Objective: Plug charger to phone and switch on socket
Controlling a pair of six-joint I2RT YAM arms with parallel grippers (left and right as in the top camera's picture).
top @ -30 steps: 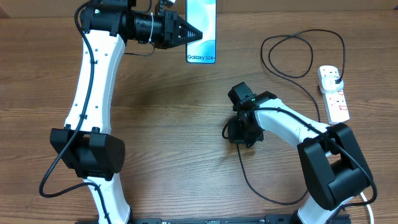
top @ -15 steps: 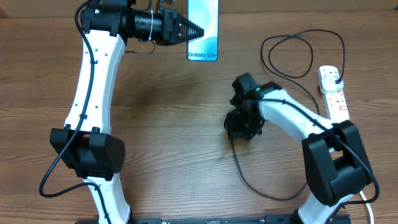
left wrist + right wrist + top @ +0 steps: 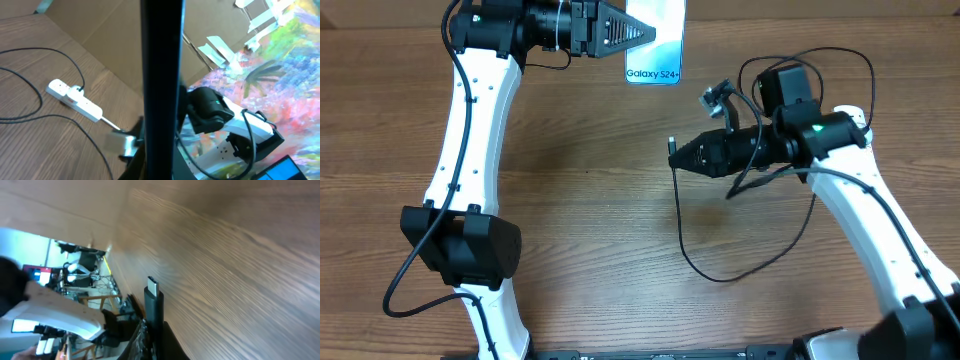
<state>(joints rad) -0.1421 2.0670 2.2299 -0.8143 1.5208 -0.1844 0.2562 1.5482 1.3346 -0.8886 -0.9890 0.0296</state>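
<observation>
Black charger point(image 3: 154, 307): cable likely limp, tip rigid; right pincer point(image 3: 685, 155) clamped just behind tip. Left pincer point(image 3: 638, 30) grips phone point(image 3: 660, 55), probably slick.

Your table point(image 3: 580, 200) is brown wood with the grain running left to right. It is evenly lit and fills almost the whole overhead view. Along the top edge of that view you have a paler strip point(image 3: 820, 8). In the left wrist view a plain brown cardboard wall point(image 3: 100, 35) stands behind the table. White tape strips point(image 3: 220, 47) sit on it at upper right, beside a brightly painted surface point(image 3: 280, 65). At the lower left of the right wrist view you see a bright, blurred room point(image 3: 30, 245) past the table edge.
</observation>
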